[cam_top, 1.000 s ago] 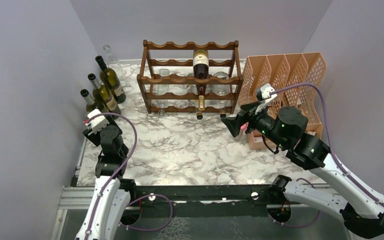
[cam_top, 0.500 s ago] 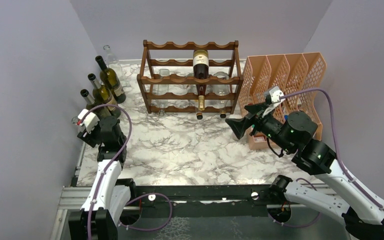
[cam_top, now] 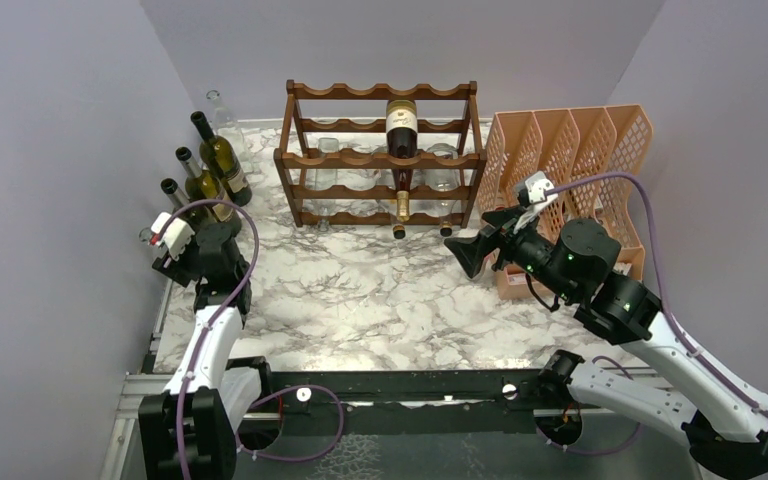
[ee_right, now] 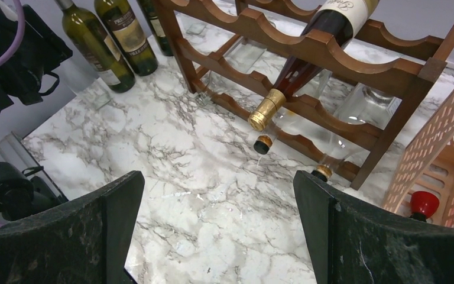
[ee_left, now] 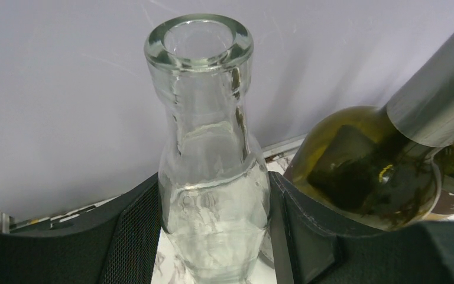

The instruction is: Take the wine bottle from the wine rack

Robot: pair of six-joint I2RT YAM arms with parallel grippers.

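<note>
The dark wooden wine rack (cam_top: 380,160) stands at the back middle of the marble table. A dark wine bottle (cam_top: 401,128) with a white label and gold foil neck lies in it, neck toward me; it also shows in the right wrist view (ee_right: 316,35) on the rack (ee_right: 354,59). Clear empty bottles lie in lower slots. My right gripper (cam_top: 470,255) is open and empty, hovering over the table in front of the rack's right end (ee_right: 219,231). My left gripper (cam_top: 167,242) is far left by the wall, shut on an upright clear glass bottle (ee_left: 210,154).
Three green wine bottles (cam_top: 207,180) and a clear one (cam_top: 222,112) stand along the left wall; one green bottle (ee_left: 366,171) is right next to my left gripper. An orange mesh file organizer (cam_top: 570,150) stands right of the rack, with a red item (ee_right: 424,204) at its base.
My left gripper moved left toward the wall and the standing bottles. My right gripper swung slightly right, then back left, staying open in front of the rack.
</note>
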